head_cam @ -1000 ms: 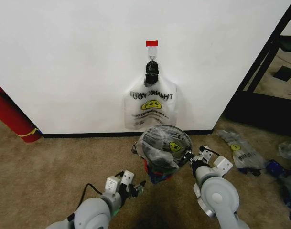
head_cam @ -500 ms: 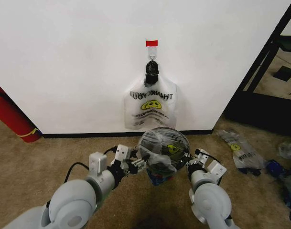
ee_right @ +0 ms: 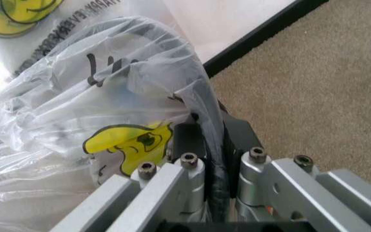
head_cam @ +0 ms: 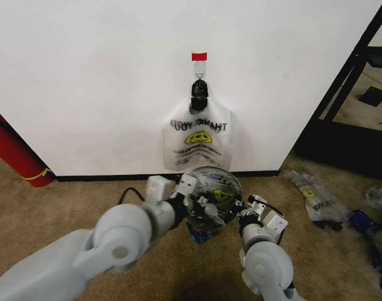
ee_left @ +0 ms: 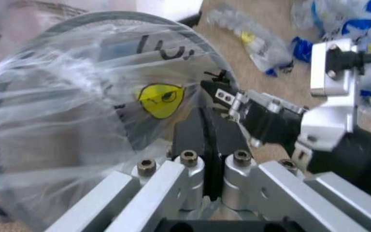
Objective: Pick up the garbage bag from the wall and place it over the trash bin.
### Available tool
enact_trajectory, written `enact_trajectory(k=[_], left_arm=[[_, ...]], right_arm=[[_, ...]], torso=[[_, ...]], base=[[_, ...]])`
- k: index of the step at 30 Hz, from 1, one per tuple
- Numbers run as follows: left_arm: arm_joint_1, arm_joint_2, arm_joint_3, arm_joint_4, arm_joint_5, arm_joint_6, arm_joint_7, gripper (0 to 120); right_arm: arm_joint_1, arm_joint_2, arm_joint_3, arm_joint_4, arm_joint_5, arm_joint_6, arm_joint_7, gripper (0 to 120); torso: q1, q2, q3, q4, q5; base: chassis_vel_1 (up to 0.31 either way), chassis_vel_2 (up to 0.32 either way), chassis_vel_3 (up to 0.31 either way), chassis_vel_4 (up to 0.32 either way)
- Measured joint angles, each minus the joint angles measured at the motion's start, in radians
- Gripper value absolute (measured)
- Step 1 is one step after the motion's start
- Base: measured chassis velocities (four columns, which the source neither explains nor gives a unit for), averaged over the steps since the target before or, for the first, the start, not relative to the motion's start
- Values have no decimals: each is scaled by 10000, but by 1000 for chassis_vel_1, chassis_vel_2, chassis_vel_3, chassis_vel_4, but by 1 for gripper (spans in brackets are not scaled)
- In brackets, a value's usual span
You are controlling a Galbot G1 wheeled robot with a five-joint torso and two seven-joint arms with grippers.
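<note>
Beige carpet (head_cam: 65,213) below your white wall (head_cam: 84,81): round black mesh trash bin (head_cam: 236,199), crinkly see-through garbage bag (head_cam: 206,188) draped over it (smiley up). Left gripper (head_cam: 200,205) is shut on nothing above the film; right gripper (head_cam: 241,216) clamps bag against bin's rim.

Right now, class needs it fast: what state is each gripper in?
Left gripper: shut and empty, above the bin.
Right gripper: shut on the bag at the bin's rim.
</note>
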Motion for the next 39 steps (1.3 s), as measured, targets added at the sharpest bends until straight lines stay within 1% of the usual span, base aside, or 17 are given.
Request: enact_trajectory(k=[3,4,5,9,12,13,17,20,22,25,26,29,39], left_arm=[[-880,-355,553,631,-669,113,-444,0],[-1065,-454,697,813,-778,145,-533,0],[-1065,-454,697,813,-778,145,-533,0],[-1691,-970,1293,1685,-1023,263,-938,0],[-1950,-1394,1611,2212,-1080,340,-1170,0],[-1950,-1394,1611,2212,-1080,340,-1170,0],[-2100,-1768,1901,2764,-1080,396,-1303,0],[-2101,-1881,1949,2905,-1065,397,-1327,0],[-2099,-1992,2102,3131,-846,402,-1340,0],[-2149,-2053,2395,3430,-389,449,-1276,0],[-2149,-2053,2395,3430,-389,449,-1276,0],[-2257,-2179,2751,3810,120,482,-1159,0],[-2184,-2627,3226,4429,440,482,-1098,0]], right_arm=[[-20,20,-79,-63,-223,38,-50,1],[-30,23,-92,-77,-297,71,-81,1],[-30,23,-92,-77,-297,71,-81,1],[-81,24,-107,-114,-544,218,-202,1],[-117,30,-102,-115,-566,267,-218,1],[-117,30,-102,-115,-566,267,-218,1],[-138,36,-57,-113,-569,295,-221,1],[-142,36,-43,-107,-564,320,-224,1],[-167,49,-57,76,-415,321,-196,1],[-197,65,-174,299,-381,318,-186,1],[-197,65,-174,299,-381,318,-186,1],[-247,87,-285,389,-470,320,-221,1],[-293,98,-294,437,-531,328,-266,1]], torso=[[0,0,0,0,1],[0,0,0,0,1],[0,0,0,0,1],[0,0,0,0,0],[0,0,0,0,1],[0,0,0,0,1],[0,0,-1,0,1],[0,0,0,1,0],[0,0,-1,-1,0],[0,0,-1,2,-1],[0,0,-1,2,-1],[0,0,-1,0,-1],[0,0,-1,0,0]], base=[[0,0,0,0],[0,0,0,0],[0,0,0,0],[0,0,0,0],[0,0,0,0],[0,0,0,0],[0,0,0,0],[0,0,0,0],[0,0,0,0],[0,0,0,0],[0,0,0,0],[0,0,0,0],[0,0,0,0]])
